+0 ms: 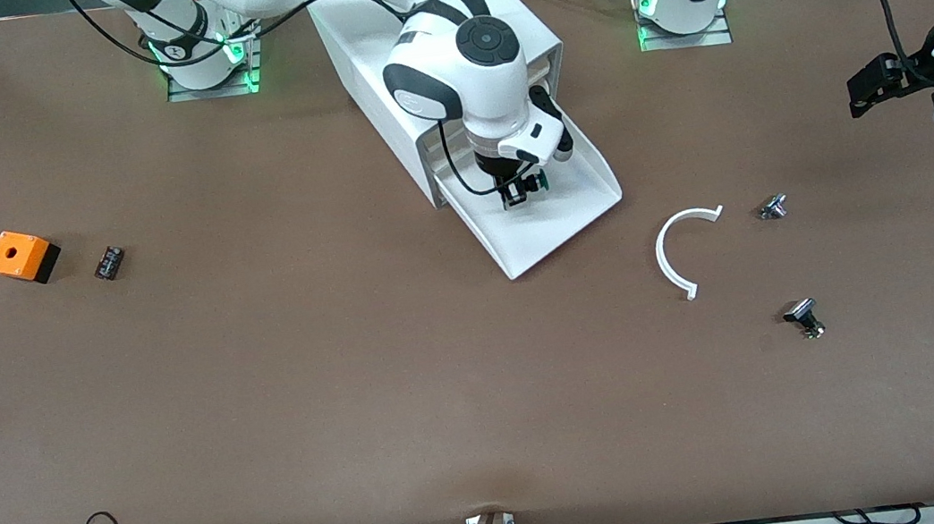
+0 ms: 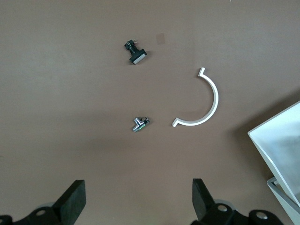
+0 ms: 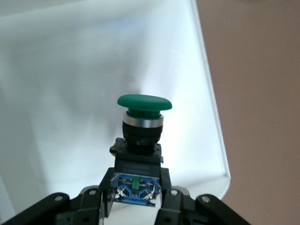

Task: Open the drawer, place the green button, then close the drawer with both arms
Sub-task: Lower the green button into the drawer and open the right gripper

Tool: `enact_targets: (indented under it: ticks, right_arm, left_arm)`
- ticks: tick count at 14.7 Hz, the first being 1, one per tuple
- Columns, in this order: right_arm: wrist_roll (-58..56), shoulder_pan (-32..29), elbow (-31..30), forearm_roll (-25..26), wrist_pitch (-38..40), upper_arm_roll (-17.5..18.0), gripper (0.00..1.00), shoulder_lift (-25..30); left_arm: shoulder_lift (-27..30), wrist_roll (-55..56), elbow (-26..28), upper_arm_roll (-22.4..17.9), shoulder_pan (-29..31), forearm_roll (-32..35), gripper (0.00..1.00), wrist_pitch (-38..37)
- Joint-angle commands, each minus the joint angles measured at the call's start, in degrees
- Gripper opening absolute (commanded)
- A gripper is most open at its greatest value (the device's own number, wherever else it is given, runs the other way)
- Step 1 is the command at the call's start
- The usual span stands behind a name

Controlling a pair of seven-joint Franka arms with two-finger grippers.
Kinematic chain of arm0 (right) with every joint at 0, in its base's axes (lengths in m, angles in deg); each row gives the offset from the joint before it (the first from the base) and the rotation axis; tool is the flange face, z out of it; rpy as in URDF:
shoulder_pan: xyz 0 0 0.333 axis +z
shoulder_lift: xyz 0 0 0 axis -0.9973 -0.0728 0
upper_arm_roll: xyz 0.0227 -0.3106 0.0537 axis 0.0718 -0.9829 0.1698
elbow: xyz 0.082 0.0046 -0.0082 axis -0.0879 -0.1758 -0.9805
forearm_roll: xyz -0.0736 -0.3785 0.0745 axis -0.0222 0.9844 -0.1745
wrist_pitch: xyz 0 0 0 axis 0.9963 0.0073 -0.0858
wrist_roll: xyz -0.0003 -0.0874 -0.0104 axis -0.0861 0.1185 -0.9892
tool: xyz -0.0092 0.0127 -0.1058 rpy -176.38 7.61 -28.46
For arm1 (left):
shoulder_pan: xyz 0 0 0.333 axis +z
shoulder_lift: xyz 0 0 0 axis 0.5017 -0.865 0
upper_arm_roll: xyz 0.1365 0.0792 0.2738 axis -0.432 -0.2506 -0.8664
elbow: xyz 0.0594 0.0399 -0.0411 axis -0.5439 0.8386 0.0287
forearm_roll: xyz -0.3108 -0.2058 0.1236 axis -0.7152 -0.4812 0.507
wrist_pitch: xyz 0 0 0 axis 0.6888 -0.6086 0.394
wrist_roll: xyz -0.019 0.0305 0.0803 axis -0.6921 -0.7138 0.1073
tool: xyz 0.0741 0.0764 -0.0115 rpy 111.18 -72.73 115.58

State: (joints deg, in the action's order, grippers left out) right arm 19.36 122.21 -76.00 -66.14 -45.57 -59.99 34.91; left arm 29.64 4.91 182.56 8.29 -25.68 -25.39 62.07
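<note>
The lowest drawer (image 1: 557, 227) of the white cabinet (image 1: 367, 50) is pulled out and open. My right gripper (image 1: 522, 189) is over the drawer, shut on the button (image 1: 540, 182). In the right wrist view the fingers (image 3: 166, 187) clamp the button's black body, and its green cap (image 3: 143, 104) points sideways. My left gripper (image 1: 864, 91) waits in the air over the table at the left arm's end. It is open and empty, with its fingers (image 2: 75, 194) wide apart. A corner of the drawer (image 2: 281, 140) shows in the left wrist view.
A white curved piece (image 1: 708, 214) lies beside the drawer toward the left arm's end. Two metal knobs (image 1: 773, 207) (image 1: 804, 317) lie near it. An orange box (image 1: 21, 256) and a small black part (image 1: 109, 262) lie toward the right arm's end.
</note>
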Motion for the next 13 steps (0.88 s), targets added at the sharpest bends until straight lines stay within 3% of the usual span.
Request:
enact_targets:
  ticks: [1, 5, 7, 8, 9, 13]
  right_arm:
    - [-1.5, 3.3, 2.7, 0.9, 0.3, -2.6, 0.22, -2.8]
    - [-0.6, 5.3, 2.7, 0.9, 0.2, -4.0, 0.23, -4.0]
    - [3.2, 6.1, 2.6, 1.1, 0.2, -4.4, 0.39, -4.3]
    - [4.0, 6.8, 2.7, 0.9, 0.1, -5.3, 0.54, -4.4]
    - [5.5, 7.2, 2.7, 0.9, 0.1, -5.8, 0.99, -4.4]
    - [13.5, 7.1, 3.5, 0.8, 0.2, -5.8, 1.0, -3.9]
  left_arm:
    - [-0.7, 0.6, -1.4, -0.1, 0.0, 0.4, 1.0, -0.9]
    - [-0.8, 0.6, -0.9, -0.7, 0.4, -1.5, 1.0, 2.1]
    - [-0.8, 0.6, -0.7, -0.7, 0.5, -1.5, 1.0, 2.4]
    - [-0.8, 0.6, -0.4, -0.8, 0.6, -1.5, 1.0, 3.3]
    - [-0.9, 0.5, 0.4, -1.0, 0.9, -1.5, 1.0, 5.0]
    - [-0.9, 0.5, 0.9, -2.4, 0.8, -1.6, 1.0, 5.6]
